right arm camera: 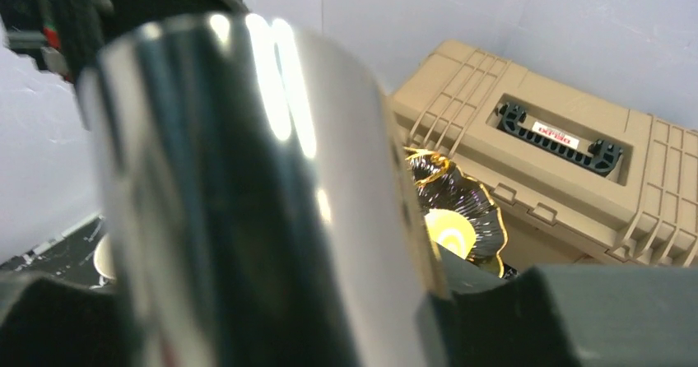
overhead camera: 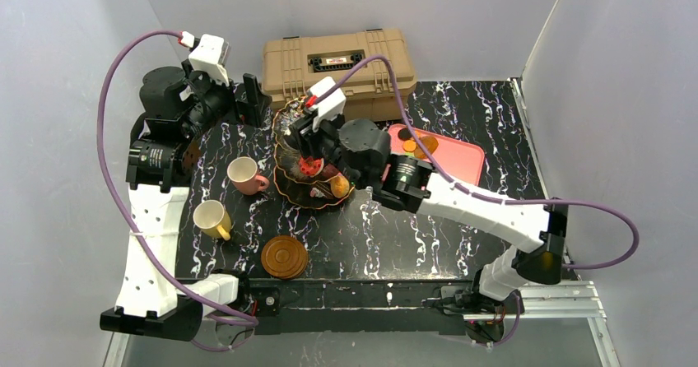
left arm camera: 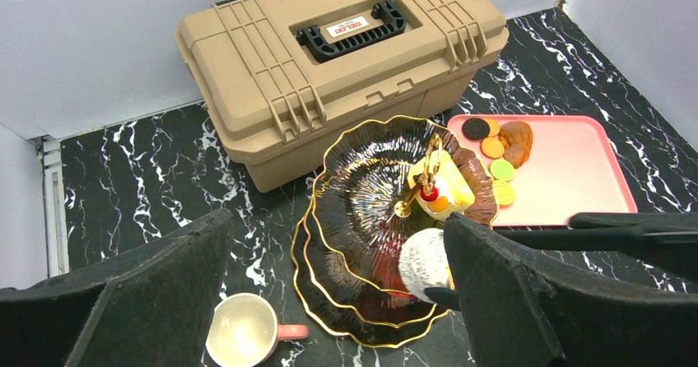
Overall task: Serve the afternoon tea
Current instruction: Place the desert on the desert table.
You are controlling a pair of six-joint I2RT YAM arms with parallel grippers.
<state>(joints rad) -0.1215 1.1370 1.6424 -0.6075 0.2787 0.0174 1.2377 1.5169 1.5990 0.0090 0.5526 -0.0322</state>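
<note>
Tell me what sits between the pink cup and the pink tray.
The three-tier black stand stands between the pink cup and the pink tray, plain in the left wrist view.

Marbled table (overhead camera: pixel 411 235) with toolbox (overhead camera: pixel 337 62), tiered stand (left arm camera: pixel 354 202), pink tray (overhead camera: pixel 457 157), pink cup (overhead camera: pixel 244 174), yellow cup (overhead camera: pixel 211 218), saucers (overhead camera: pixel 285 257).

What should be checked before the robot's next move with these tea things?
1. Free left gripper: ok, open and empty.
2. Hold by right gripper on shiny cylinder: ok, it sits between the fingers.
3. What that cylinder is: cannot tell.
4. Upright stand: ok, beside toolbox.
5. On saucers, pink cup and yellow cup: not ok, saucers stacked apart from both.
6. On stand, cookies: not ok, several lie on tray.
</note>
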